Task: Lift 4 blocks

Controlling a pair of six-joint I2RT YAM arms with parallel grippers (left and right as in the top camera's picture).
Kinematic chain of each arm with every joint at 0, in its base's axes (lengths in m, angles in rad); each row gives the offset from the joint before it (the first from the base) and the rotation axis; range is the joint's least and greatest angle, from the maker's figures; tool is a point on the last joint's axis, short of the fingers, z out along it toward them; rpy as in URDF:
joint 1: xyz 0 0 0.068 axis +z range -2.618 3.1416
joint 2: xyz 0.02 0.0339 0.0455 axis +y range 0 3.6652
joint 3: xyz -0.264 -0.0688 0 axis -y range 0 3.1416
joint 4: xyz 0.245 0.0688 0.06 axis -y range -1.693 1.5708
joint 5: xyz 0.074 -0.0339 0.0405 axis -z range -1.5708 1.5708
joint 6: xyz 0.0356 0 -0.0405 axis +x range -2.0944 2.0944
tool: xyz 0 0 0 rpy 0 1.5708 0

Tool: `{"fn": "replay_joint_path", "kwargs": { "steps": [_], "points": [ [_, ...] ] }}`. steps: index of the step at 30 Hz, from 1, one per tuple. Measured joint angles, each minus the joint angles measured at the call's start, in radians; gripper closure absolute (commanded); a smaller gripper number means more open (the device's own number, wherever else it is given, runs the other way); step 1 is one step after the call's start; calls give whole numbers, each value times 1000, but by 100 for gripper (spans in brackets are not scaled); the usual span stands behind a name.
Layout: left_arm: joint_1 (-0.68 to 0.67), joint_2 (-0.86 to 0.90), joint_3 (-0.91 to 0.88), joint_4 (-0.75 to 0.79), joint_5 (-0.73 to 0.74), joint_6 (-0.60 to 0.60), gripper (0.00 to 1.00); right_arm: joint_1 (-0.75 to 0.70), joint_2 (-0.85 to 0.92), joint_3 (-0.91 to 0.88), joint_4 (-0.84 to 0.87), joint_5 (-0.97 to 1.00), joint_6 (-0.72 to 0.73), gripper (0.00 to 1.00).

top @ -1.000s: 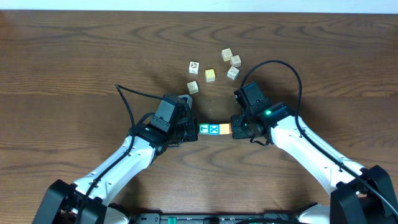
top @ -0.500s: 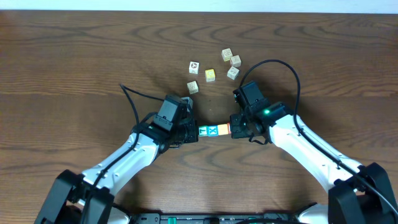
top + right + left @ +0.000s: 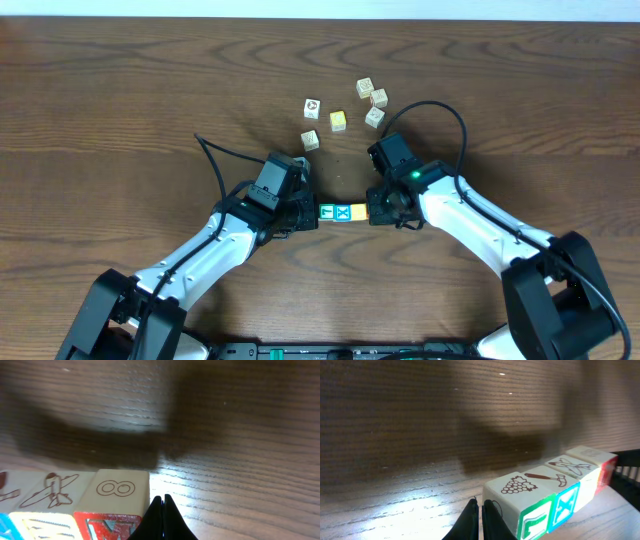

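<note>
Counter [image 3: 100,100], dark wood. Two arms reach in from the near edge and meet at centre.

Blocks [image 3: 344,211]: four in one straight row, face to face, mid-counter between the two end effectors.
- Order from left arm to right arm: green block [image 3: 328,211], blue block [image 3: 345,211] with X, yellow block [image 3: 361,210], red block [image 3: 117,491].
- Top faces in the wrist views: grapes, hammer, aeroplane, figure 8.
- From overhead the red block is mostly hidden under the right arm's tip.

Left end effector [image 3: 310,212]: fingers pressed together, nothing between them. The tips sit against the outer end of the green block.

Right end effector [image 3: 372,208]: fingers likewise pressed together, holding nothing. The tips are at the outer end of the red block.

The row is squeezed lengthwise between the two closed tips.

A dark shadow band lies on the wood beyond the row in both wrist views. Cannot tell whether the row is clear of the counter.

Pale cubes [image 3: 374,117]: five, loose, further back, well apart from the row. A pale-yellow cube [image 3: 338,121] sits among them.
</note>
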Motion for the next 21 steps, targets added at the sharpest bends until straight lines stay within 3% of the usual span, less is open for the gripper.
{"fn": "replay_joint_path", "kwargs": {
  "steps": [21],
  "points": [
    [-5,38,0,2,-18,8,92,0,14,0,11,-16,3,99]
  ]
}}
